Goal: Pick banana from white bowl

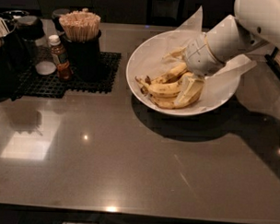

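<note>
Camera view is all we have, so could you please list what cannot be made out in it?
All in the camera view:
- The gripper, down in the white bowl on the bananas: its hold is hidden by the arm.
- Right ends of the bananas: covered by the gripper.
- Far-right rim of the white bowl: behind the arm.
- Label of the bottle: too small to read.
- Black containers: cut off by the left edge.

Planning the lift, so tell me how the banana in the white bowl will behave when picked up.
The tool is down in the white bowl at the banana. Yellow with dark spots, it is probably soft and bruises easily. Other bananas lie against it, so they may shift. Curved, it likely won't roll.
</note>
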